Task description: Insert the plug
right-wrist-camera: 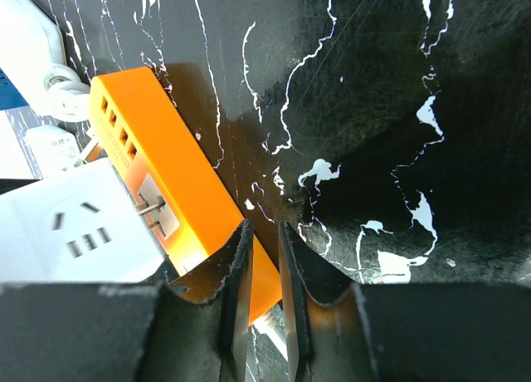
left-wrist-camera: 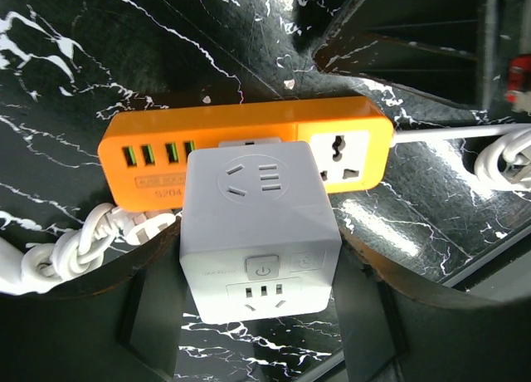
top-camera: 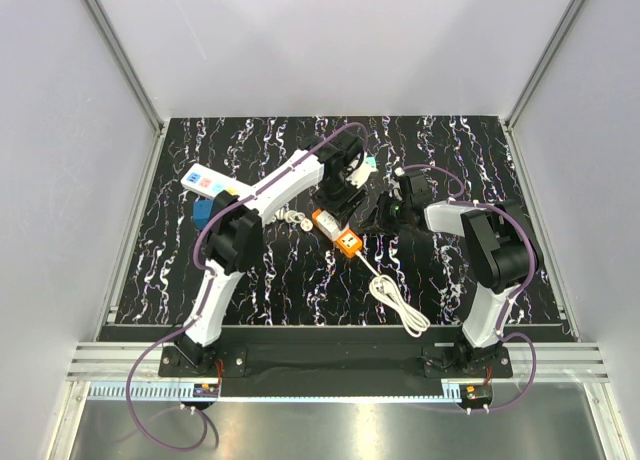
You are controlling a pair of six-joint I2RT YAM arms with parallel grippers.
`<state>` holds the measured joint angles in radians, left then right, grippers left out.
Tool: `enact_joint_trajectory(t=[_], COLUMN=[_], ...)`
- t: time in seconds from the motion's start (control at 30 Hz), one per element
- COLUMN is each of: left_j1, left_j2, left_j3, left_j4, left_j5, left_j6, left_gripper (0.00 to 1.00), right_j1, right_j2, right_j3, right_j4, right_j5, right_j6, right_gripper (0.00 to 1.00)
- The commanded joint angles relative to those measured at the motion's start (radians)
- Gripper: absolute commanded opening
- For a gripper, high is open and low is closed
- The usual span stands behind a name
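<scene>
The plug [left-wrist-camera: 259, 224] is a white cube held between the fingers of my left gripper [left-wrist-camera: 259, 262], which is shut on its sides. It sits against the middle socket of the orange power strip [left-wrist-camera: 348, 120]. In the right wrist view the plug [right-wrist-camera: 75, 224] stands a little off the strip [right-wrist-camera: 158, 149], with its metal prongs [right-wrist-camera: 149, 206] showing in the gap. My right gripper [right-wrist-camera: 264, 232] is shut to a thin slit and sits over the strip's cable end. In the top view both grippers, left [top-camera: 335, 195] and right [top-camera: 385, 215], meet at the strip [top-camera: 342, 238].
The strip's white cable [top-camera: 395, 300] coils toward the near edge. A white strip with coloured buttons [top-camera: 210, 183] and a blue block [top-camera: 203, 215] lie at the left. A tiny teal cube [top-camera: 372, 164] sits behind the grippers. A loose white cord [left-wrist-camera: 75, 245] lies by the strip.
</scene>
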<state>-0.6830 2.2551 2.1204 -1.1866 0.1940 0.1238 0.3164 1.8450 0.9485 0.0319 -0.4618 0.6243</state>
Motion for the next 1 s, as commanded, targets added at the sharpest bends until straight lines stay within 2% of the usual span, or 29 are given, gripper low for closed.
enact_joint_trajectory(t=[0.0,0.43,0.73,0.97], left_j1=[0.005,-0.032,-0.039,-0.064], left_j2=[0.018,-0.055,-0.038,-0.221], left_j3=[0.009,-0.290,-0.326,-0.667], left_j4=[-0.019,0.212,0.237,0.429], left_j5=[-0.025,-0.061,-0.044,-0.102], left_j6=[0.004,-0.065,-0.087,-0.174], left_gripper=[0.00,0.00,0.00,0.00], right_j1=[0.009,0.007,0.007,0.006], right_j2=[-0.033,-0.096,-0.133,-0.155], right_j3=[0.015,-0.030,-0.033,-0.053], right_j4=[0.008,0.007,-0.001,-0.001], right_j5=[0.009,0.061,0.066,0.100], right_j6=[-0.021,-0.026,-0.023,-0.028], right_gripper=[0.25,0.25,0.25,0.24])
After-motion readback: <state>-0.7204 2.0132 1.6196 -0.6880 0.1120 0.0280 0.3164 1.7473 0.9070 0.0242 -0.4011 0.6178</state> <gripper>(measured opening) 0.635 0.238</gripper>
